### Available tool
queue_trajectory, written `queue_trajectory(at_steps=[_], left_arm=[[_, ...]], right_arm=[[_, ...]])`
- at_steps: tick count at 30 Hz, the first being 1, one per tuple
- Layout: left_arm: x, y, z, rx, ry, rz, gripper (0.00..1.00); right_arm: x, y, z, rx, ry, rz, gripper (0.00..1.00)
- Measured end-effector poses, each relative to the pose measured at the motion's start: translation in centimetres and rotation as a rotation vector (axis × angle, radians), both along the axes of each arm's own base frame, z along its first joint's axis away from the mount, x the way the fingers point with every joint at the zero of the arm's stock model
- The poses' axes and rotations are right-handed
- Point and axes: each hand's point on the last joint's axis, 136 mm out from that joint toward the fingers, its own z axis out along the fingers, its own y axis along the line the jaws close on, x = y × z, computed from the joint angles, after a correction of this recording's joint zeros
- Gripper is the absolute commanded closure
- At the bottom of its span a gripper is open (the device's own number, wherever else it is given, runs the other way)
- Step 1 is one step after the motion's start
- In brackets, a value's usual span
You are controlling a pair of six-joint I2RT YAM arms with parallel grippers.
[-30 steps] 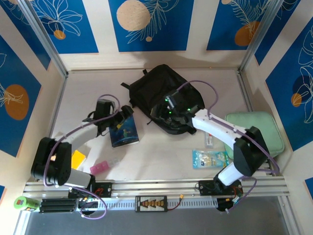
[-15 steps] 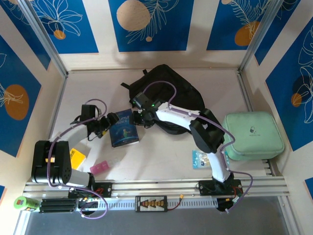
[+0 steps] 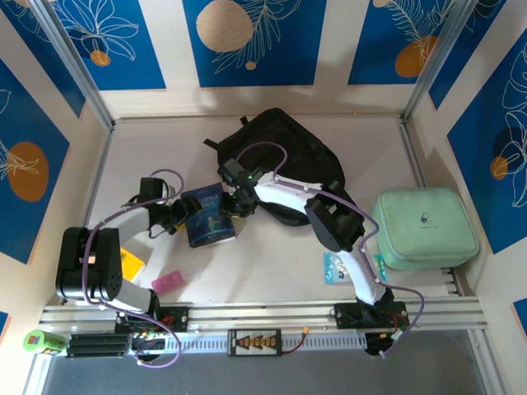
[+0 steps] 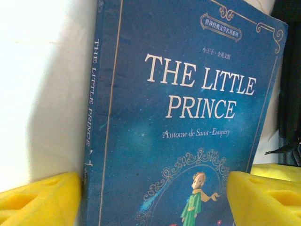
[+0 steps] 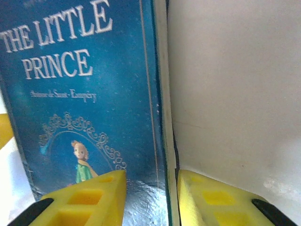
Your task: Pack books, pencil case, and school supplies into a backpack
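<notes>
Top view: dark blue book (image 3: 207,216), thin, glossy, is laid centre left, long axis near vertical, flanked by left gripper (image 3: 175,216) and right gripper (image 3: 236,202); soft black backpack (image 3: 284,148) is set upper right, nearer the right arm
Left wrist: left gripper (image 4: 153,179) is spread wide about the cover
Right wrist: page edge is straddled narrowly; clamping cannot be told

Books, two: one dark blue book (image 3: 210,218) and one yellow book (image 3: 132,265), the yellow one partly under an arm. Bags and cases, one of each: one black backpack (image 3: 284,148) and one mint-green case (image 3: 426,226). Small items, one of each: one pink piece (image 3: 169,282) and one blue-and-white packet (image 3: 335,270); robot arms, two: left arm (image 3: 123,220) and right arm (image 3: 284,189).
</notes>
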Motion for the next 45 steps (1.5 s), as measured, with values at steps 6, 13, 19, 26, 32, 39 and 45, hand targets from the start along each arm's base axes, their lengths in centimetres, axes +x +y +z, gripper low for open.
queue_trajectory(at_steps=[6,13,19,26,32,39,45], left_arm=[[-0.3,-0.3,-0.2,-0.019,0.001,-0.007,0.2],[-0.3,-0.5,-0.1,-0.03,-0.001,-0.011,0.2],[-0.5,-0.7,-0.1,-0.056,0.01,-0.022,0.26],[-0.8,-1.3,2.1,-0.096,-0.003,-0.046,0.3],[0.2,-2.4,6.2,-0.138,-0.083,-0.121,0.31],[-0.4,-3.1,4.7,-0.178,-0.019,-0.153,0.43],[-0.5,-3.1,4.0,-0.18,0.0,-0.16,0.52]], right_arm=[[-0.2,-0.1,-0.8,-0.013,0.017,0.001,0.73],[-0.3,-0.2,-1.0,-0.011,0.024,0.0,0.76],[-0.3,-0.3,-1.1,-0.005,0.032,-0.004,0.77],[0.0,-0.8,-1.1,-0.013,0.038,-0.013,0.79],[0.1,-1.0,-1.1,-0.026,0.025,-0.019,0.79],[0.2,-1.1,-1.1,-0.034,0.017,-0.018,0.79],[0.2,-1.1,-1.1,-0.036,0.017,-0.018,0.79]])
